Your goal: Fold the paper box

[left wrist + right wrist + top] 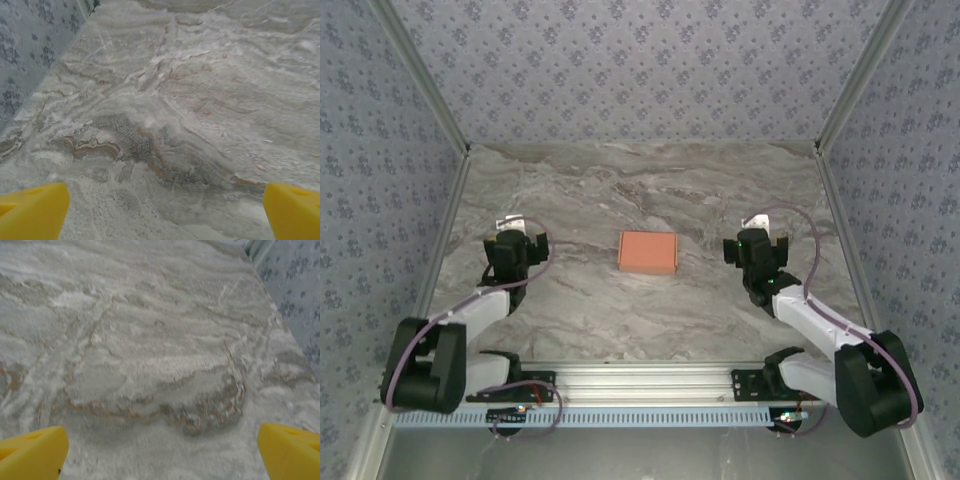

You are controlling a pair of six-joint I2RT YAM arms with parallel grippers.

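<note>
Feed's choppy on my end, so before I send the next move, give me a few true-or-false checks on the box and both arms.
1. The paper box lies on the table, between the two arms and touching neither. True.
2. The left fingers are shut on the box. False: they stand wide open over bare tabletop.
3. The box is a flat, unfolded sheet. False: it looks like a small, closed rectangular box.
4. The right fingers are open and hold nothing. True.
</note>
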